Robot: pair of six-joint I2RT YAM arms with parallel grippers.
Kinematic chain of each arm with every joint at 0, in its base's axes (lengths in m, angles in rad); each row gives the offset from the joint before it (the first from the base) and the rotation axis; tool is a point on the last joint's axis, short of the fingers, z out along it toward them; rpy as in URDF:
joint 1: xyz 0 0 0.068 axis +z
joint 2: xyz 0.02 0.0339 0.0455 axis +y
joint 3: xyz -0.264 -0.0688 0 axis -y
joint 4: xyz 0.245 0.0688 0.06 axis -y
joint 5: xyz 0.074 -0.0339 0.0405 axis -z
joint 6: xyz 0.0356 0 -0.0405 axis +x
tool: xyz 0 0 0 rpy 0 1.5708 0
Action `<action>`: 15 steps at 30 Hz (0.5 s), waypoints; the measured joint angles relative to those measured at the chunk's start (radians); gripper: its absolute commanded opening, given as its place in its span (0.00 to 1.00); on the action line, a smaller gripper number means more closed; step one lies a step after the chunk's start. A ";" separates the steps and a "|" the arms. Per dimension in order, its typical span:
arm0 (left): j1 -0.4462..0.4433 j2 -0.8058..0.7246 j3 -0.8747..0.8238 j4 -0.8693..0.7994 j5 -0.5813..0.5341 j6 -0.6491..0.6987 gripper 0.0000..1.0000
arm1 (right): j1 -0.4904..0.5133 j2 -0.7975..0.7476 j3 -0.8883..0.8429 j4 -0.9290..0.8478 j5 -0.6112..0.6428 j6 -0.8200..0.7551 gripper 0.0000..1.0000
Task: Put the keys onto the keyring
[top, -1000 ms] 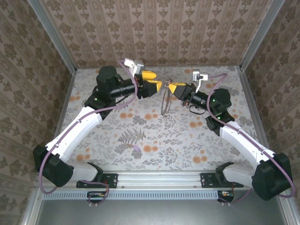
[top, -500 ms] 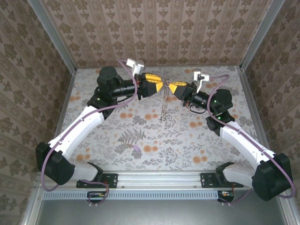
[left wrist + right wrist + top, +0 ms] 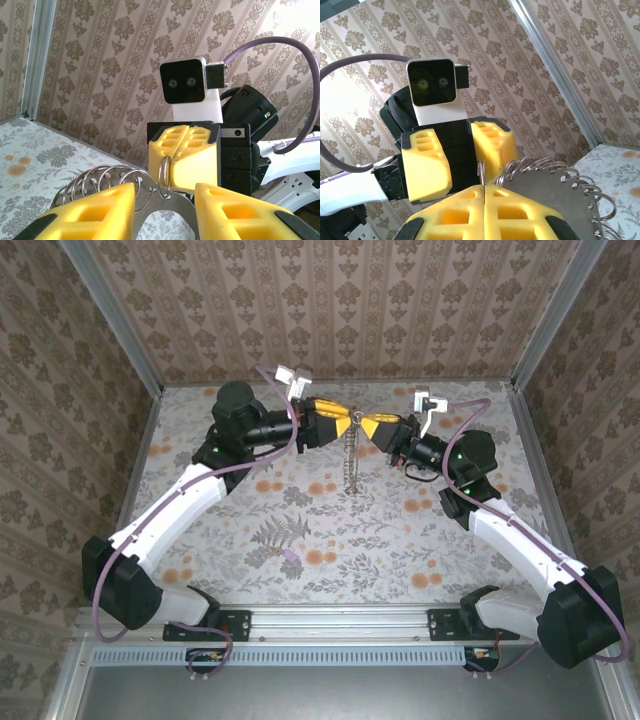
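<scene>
Wallpapered booth, floral table point(image 3: 250, 530), both arms reaching to meet over the far middle. Change over the last second: the left gripper point(image 3: 343, 418) moved in from a clear gap to sit almost tip to tip with the right gripper point(image 3: 368, 424). The ringed grey plate, which hung as an open oval, now hangs as one thin line from between the tips down toward the cloth. Reads as lining up a handover or threading, no left grab yet: left fingers point(image 3: 90, 212) stand apart with metal lying between them, while the right pair is clamped flat on a small silver ring point(image 3: 481, 172). A row of rings point(image 3: 100, 180) along a grey plate point(image 3: 555, 190) is cut off by the fingers. Can't tell if the bottom end of the plate touches the table.
</scene>
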 measured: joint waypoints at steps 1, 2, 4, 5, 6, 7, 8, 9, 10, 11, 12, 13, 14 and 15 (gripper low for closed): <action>-0.002 0.003 0.000 0.000 0.000 0.000 0.36 | 0.000 0.000 0.000 0.000 0.000 0.000 0.00; -0.004 0.008 0.000 0.000 0.001 0.000 0.36 | 0.000 0.000 0.000 0.000 0.000 0.000 0.00; -0.006 0.016 0.000 0.000 0.003 0.000 0.36 | 0.000 0.000 0.000 0.000 0.000 0.003 0.00; -0.009 0.019 0.000 0.000 0.003 0.000 0.36 | 0.000 0.001 0.000 0.000 0.000 0.004 0.00; -0.011 0.022 0.000 0.000 0.003 0.000 0.35 | 0.000 0.002 0.000 0.001 0.000 0.006 0.00; -0.011 0.023 0.000 0.000 0.003 0.000 0.35 | 0.000 0.003 0.000 0.001 0.000 0.008 0.00; -0.013 0.024 0.000 0.000 0.004 0.000 0.34 | 0.000 0.004 0.000 0.002 0.000 0.011 0.00; -0.016 0.026 0.000 0.000 0.004 0.000 0.34 | 0.000 0.006 0.000 0.003 0.001 0.011 0.00; -0.017 0.026 0.000 0.000 0.004 0.000 0.33 | 0.000 0.008 0.000 0.004 0.000 0.013 0.00; -0.018 0.027 0.000 0.002 0.004 0.000 0.33 | 0.000 0.011 0.000 0.004 0.000 0.014 0.00; -0.018 0.028 0.000 0.005 0.004 0.000 0.32 | 0.000 0.013 0.000 0.004 0.001 0.015 0.00; -0.019 0.029 0.000 0.007 0.004 0.000 0.31 | 0.000 0.014 0.000 0.004 0.002 0.015 0.00; -0.019 0.030 0.000 0.008 0.004 0.000 0.30 | 0.000 0.016 0.000 0.004 0.003 0.015 0.00; -0.019 0.031 0.000 0.010 0.003 0.000 0.29 | 0.000 0.018 0.000 0.004 0.004 0.015 0.00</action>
